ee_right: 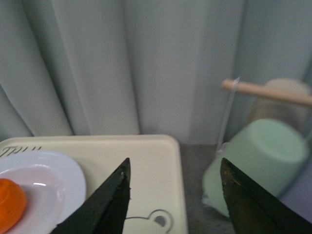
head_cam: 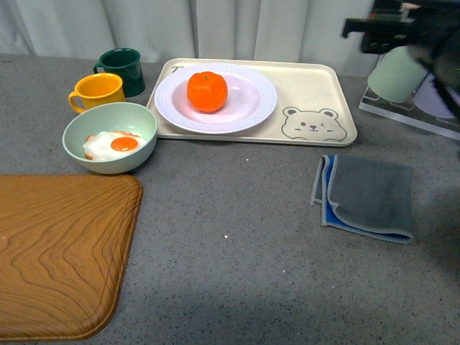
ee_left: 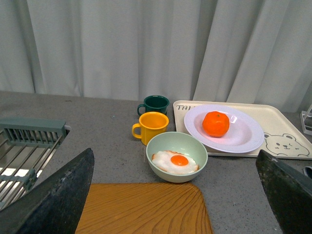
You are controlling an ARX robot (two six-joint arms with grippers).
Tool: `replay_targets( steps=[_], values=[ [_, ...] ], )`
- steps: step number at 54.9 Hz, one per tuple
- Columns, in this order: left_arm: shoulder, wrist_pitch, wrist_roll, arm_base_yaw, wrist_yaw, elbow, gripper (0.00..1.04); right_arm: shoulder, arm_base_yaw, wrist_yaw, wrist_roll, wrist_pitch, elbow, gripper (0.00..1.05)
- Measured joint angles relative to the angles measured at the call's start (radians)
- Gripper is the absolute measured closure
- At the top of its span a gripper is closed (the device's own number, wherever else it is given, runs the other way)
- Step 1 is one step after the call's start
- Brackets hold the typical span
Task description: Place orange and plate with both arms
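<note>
Orange [head_cam: 207,91] sits in the plate [head_cam: 251,108] on the tray [head_cam: 316,90], well left of the right end effector [ee_right: 175,195], which hangs spread and empty, a bit blurred. Left end effector [ee_left: 175,195] gapes wide, empty, plate ahead beyond the bowl [ee_left: 176,158].

A cream bear tray [head_cam: 316,86] lies on the grey tabletop [head_cam: 230,237]. Left of it stand a dark green mug [head_cam: 122,70] and a yellow mug [head_cam: 97,91]; a pale green bowl [head_cam: 109,136] holds a fried egg [head_cam: 115,145]. A wooden board [head_cam: 61,255] lies nearest, a folded grey cloth [head_cam: 368,198] to the right.
</note>
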Motion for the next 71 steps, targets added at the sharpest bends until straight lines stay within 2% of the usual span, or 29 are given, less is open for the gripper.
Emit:
replay_targets(
  steps=[12,26,27,28,34,39,71],
  values=[
    [0.000,0.000,0.000,0.000,0.002,0.000,0.07,-0.202,-0.047,-0.049,-0.029,0.054,-0.280,1.04],
    [0.000,0.000,0.000,0.000,0.002,0.000,0.07,-0.404,-0.085,-0.088,-0.028,0.056,-0.481,1.04],
    [0.000,0.000,0.000,0.000,0.002,0.000,0.07,-0.426,-0.089,-0.090,-0.029,0.039,-0.493,1.04],
    [0.000,0.000,0.000,0.000,0.002,0.000,0.07,-0.627,-0.113,-0.114,-0.028,-0.058,-0.589,1.04],
    [0.000,0.000,0.000,0.000,0.001,0.000,0.07,-0.718,-0.153,-0.177,-0.029,-0.101,-0.646,1.04],
    [0.000,0.000,0.000,0.000,0.002,0.000,0.07,-0.798,-0.180,-0.178,-0.028,-0.142,-0.685,1.04],
    [0.000,0.000,0.000,0.000,0.002,0.000,0.07,-1.306,-0.182,-0.183,-0.028,-0.528,-0.800,1.04]
  ],
)
